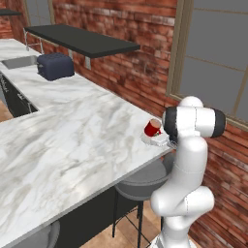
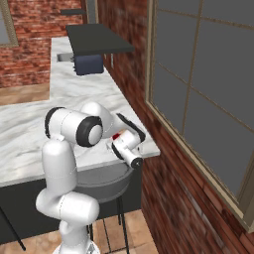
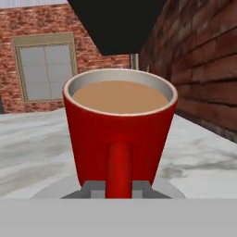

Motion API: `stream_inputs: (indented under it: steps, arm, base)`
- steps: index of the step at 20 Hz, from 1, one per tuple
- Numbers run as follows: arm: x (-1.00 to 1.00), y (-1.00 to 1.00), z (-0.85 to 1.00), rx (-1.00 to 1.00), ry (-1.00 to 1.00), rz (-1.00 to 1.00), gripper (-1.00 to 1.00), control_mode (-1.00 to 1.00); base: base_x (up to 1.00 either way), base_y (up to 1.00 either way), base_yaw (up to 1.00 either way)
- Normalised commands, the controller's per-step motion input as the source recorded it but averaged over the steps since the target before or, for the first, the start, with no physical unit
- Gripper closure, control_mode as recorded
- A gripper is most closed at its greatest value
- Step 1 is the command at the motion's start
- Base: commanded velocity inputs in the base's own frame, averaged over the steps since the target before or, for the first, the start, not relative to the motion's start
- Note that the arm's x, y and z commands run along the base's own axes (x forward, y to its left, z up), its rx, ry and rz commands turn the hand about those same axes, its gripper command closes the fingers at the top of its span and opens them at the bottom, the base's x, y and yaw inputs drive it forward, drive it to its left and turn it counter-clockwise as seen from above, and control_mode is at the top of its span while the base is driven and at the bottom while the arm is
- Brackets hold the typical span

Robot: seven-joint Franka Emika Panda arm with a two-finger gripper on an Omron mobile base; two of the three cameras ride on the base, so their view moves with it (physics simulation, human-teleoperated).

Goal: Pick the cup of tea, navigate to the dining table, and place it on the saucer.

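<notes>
Held near the far right corner of the dining table [image 1: 72,140], the cup of tea [image 1: 152,128] shows in the left base view as a small red cup with a pale rim, tilted just over the saucer [image 1: 153,141], a flat pale disc close to the table's edge. The white arm bends over from the lower right, and its dark-banded joint hides most of the gripper [image 1: 164,140], which sits just beside the cup on the saucer's right side. Farther back on the marble lie a dark blue toaster [image 1: 55,66] and a sink [image 1: 19,61], with a black shelf [image 1: 82,40] jutting from the brick wall above them. A grey stool [image 1: 143,181] stands under the table's near edge.

From the right base view, the arm's wrist covers nearly all of the cup [image 2: 117,135]; a sliver of red peeks out beside the white hand, near the table's corner by the brick wall. A large window [image 2: 203,94] runs along that wall.

Looking along the fingers, the hand view has the cup [image 3: 119,134] tilted and close, light brown tea inside, its handle facing the camera. The gripper [image 3: 119,189] is clamped on that handle, a grey fingertip showing on each side of it. The saucer's [image 3: 55,192] pale rim curves beneath the cup's base.
</notes>
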Motion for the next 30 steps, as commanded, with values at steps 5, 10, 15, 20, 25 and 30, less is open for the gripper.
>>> stream_inputs:
  steps: [5, 10, 15, 20, 25, 30]
  arm:
    - [-0.02, 0.00, 0.25, -0.05, 0.21, 0.00, 1.00, -1.00]
    - [-0.05, 0.00, 0.00, -0.15, 0.24, 0.00, 1.00, -1.00]
    - [0.00, 0.00, -0.25, -0.06, 0.00, 0.00, 1.00, -1.00]
    - [0.00, 0.00, -0.18, -0.09, 0.00, 0.00, 1.00, -1.00]
    - [0.00, 0.00, -0.15, -0.07, 0.00, 0.00, 1.00, -1.00]
    - [-0.02, 0.00, 0.00, -0.01, 0.00, 0.00, 1.00, -1.00]
  base:
    - [0.00, 0.00, 0.00]
    - [0.00, 0.00, 0.00]
    - [0.00, 0.00, 0.00]
    - [0.00, 0.00, 0.00]
    - [0.00, 0.00, 0.00]
    - [0.00, 0.00, 0.00]
